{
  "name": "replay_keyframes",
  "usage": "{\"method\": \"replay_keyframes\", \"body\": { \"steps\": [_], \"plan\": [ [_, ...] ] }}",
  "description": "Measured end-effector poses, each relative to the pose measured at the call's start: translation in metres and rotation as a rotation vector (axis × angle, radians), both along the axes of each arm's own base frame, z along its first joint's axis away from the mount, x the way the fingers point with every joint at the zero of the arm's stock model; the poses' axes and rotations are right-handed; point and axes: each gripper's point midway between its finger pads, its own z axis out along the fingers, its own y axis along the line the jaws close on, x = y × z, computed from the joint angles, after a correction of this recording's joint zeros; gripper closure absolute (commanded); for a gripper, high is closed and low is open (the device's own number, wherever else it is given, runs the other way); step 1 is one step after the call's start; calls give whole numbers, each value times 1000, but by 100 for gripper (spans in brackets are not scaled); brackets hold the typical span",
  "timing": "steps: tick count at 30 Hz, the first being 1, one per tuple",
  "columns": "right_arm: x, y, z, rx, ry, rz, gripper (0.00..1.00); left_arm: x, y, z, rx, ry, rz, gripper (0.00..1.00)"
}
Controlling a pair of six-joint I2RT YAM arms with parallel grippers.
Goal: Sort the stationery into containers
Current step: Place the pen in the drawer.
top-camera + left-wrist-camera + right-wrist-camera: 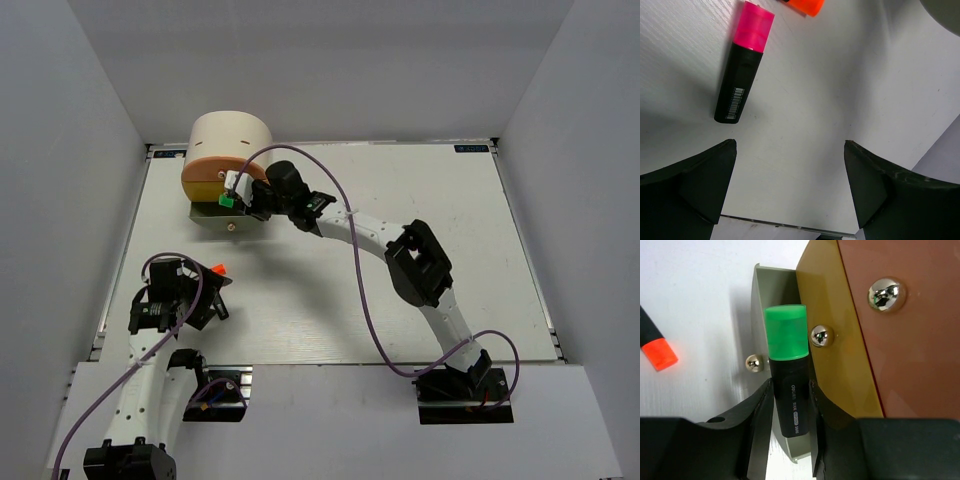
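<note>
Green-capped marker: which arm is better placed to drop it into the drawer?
Right. The right hand holds the green-capped marker over the pulled-out grey drawer; the left hand hangs open and empty near the pink-capped marker.

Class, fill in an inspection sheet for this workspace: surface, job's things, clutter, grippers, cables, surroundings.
Surface: white table.
Job's things: cream cabinet with its lowest drawer pulled out; green-capped marker over that drawer; pink-capped marker and orange-capped marker lying on the table.
Clutter: nothing seen.
Grippers: right gripper shut on the green-capped marker; left gripper open and empty above the table.
Cables: a purple cable loops along each arm.
Surroundings: plain grey walls on three sides.
</note>
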Motion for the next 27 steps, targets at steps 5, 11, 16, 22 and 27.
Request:
{"method": "replay_keyframes", "body": {
  "steps": [5, 11, 16, 22, 27],
  "plan": [
    [4, 0, 0, 3, -27, -10, 98, -1, 0, -2, -2, 5, 3, 1],
    [5, -2, -10, -17, -48, -6, 91, -2, 0, -3, -5, 10, 6, 1],
    [8, -5, -19, -37, -55, -7, 84, -1, 0, -3, -5, 13, 6, 1],
    [11, -6, -25, -50, -68, -9, 60, -1, 0, -4, -6, 17, 6, 1],
    [12, -11, -37, -68, -72, -14, 48, -1, 0, -4, -10, 20, 12, 1]
  ]
}}
